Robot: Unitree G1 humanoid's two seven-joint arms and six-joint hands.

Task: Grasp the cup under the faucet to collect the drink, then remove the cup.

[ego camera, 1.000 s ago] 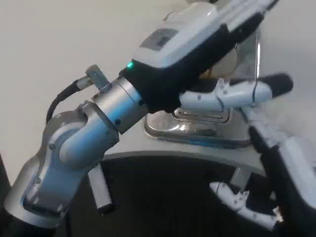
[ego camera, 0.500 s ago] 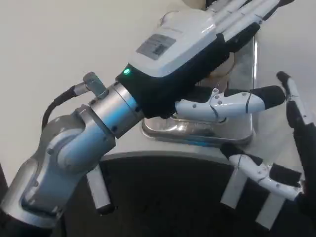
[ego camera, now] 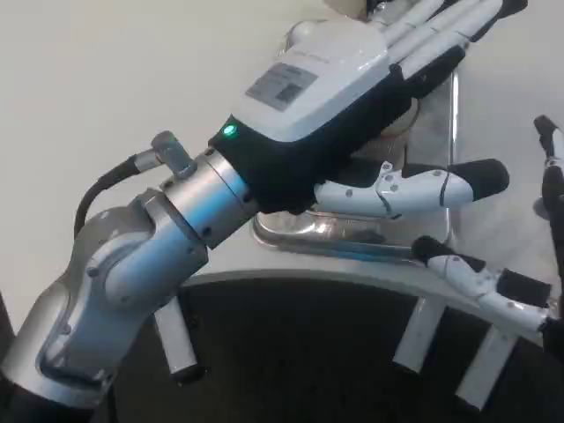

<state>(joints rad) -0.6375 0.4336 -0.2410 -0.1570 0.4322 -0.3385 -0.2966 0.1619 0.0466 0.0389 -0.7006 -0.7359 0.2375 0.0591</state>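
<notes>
My left hand (ego camera: 326, 79) reaches forward over a shiny steel drip tray (ego camera: 352, 236). Its fingers (ego camera: 441, 22) stretch straight toward the top right, and its thumb (ego camera: 423, 187) sticks out to the right above the tray. A small beige patch, apparently the cup (ego camera: 394, 130), peeks out under the palm; the rest of it and the faucet are hidden, so I cannot tell whether the hand touches it. My right hand (ego camera: 520, 286) hovers at the right edge with its fingers apart and nothing in them.
The white table (ego camera: 132, 70) spreads to the left and behind. Its curved front edge (ego camera: 291, 278) runs just before the tray, with dark floor below. My left forearm (ego camera: 141, 264) blocks much of the foreground.
My right hand has moved up and to the right, with its fingers still spread. My left hand has stayed in place over the tray, fingers still straight.
</notes>
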